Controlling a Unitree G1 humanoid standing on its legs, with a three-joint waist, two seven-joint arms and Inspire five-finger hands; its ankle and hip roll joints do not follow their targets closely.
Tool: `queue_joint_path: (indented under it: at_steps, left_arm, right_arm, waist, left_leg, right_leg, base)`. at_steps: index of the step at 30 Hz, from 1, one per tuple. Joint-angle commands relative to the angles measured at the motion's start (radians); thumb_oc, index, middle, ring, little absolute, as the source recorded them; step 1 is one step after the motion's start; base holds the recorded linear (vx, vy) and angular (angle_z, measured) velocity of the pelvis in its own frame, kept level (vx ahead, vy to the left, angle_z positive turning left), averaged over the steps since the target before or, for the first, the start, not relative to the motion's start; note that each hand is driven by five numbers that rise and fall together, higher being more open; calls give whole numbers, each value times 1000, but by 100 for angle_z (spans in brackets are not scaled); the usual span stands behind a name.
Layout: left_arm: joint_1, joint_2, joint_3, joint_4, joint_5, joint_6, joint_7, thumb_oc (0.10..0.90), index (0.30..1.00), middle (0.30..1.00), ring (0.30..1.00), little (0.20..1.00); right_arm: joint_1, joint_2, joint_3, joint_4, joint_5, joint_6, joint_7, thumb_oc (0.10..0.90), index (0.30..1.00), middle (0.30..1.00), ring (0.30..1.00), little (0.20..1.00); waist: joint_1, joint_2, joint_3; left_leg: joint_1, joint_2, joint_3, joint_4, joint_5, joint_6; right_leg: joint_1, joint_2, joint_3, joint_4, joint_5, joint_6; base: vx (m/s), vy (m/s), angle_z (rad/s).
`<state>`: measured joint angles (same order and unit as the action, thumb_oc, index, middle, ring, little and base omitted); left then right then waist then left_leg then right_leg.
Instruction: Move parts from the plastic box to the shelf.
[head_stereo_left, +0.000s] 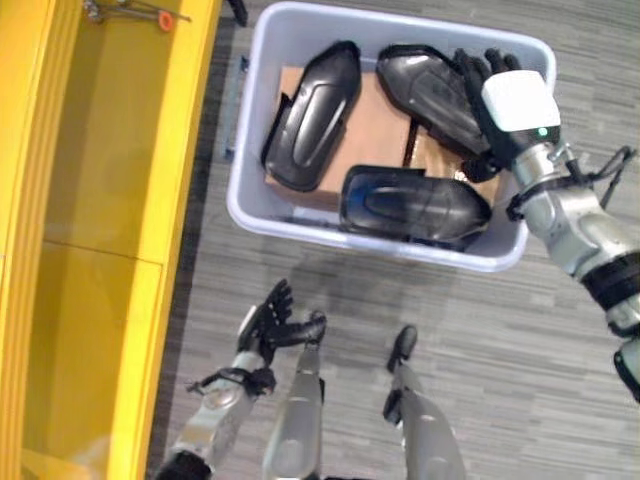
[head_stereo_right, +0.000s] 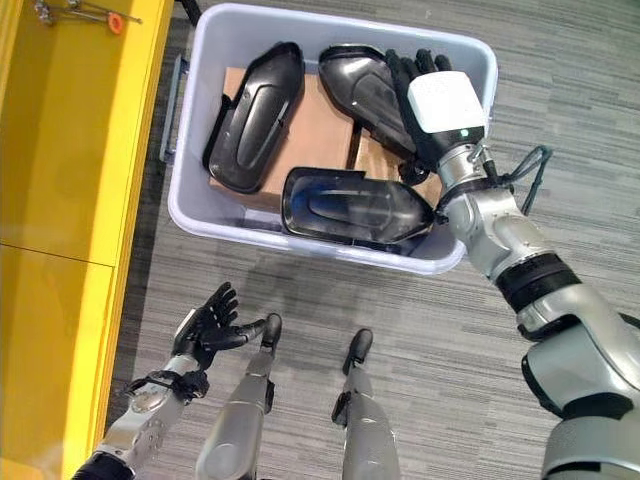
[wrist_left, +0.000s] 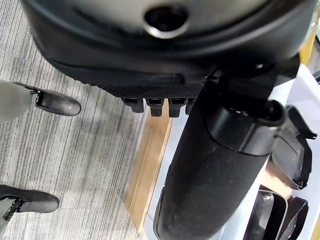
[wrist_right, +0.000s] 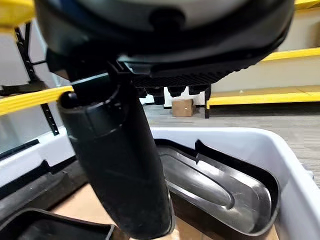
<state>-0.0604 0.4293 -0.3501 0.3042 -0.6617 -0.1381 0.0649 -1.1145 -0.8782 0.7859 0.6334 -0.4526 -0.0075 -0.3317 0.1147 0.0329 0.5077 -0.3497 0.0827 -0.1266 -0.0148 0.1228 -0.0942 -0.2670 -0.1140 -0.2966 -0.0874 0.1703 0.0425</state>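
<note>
A pale plastic box (head_stereo_left: 243, 140) stands on the floor and holds three black moulded parts. One part (head_stereo_left: 315, 110) lies at the box's left, one (head_stereo_left: 415, 205) along its near wall, and one (head_stereo_left: 425, 90) at the far right. My right hand (head_stereo_left: 515, 100), with its white back cover, reaches into the box's right corner. Its straight fingers lie over the far right part (wrist_right: 220, 185) with nothing gripped. My left hand (head_stereo_left: 268, 320) hangs low over the floor in front of the box, palm inward, open and empty. The yellow shelf (head_stereo_left: 100, 200) runs along the left.
A brown cardboard sheet (head_stereo_left: 372, 130) lines the box's bottom under the parts. A small tool with an orange tip (head_stereo_left: 165, 18) lies at the shelf's far end. Grey plank floor (head_stereo_left: 500, 370) surrounds the box. Yellow racking (wrist_right: 260, 75) stands beyond the box.
</note>
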Motion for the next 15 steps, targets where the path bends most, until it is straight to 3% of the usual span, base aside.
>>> queue_joint_path:
  at_steps: [1, 15]
  left_arm:
    - [21, 42, -27, -91, -11, -75, 7, 900, 1000, 1000, 1000, 1000]
    - [-11, 37, -50, -107, -37, -89, 28, 900, 1000, 1000, 1000, 1000]
  right_arm:
    - [-183, -69, 44, 33, -20, 1, -43, 900, 1000, 1000, 1000, 1000]
    - [-319, 51, 140, 361, 91, 0, -36, 900, 1000, 1000, 1000, 1000]
  waist:
    - [9, -32, -50]
    - [35, -16, -8]
  left_leg:
    - [-5, 37, 48, 40, -30, 15]
    - [-55, 27, 36, 36, -18, 15]
  right_leg:
    - [-53, -81, 45, 216, -188, 65]
    - [-114, -80, 39, 250, -195, 62]
  base:
    - [0, 0, 0]
    - [1, -8, 2]
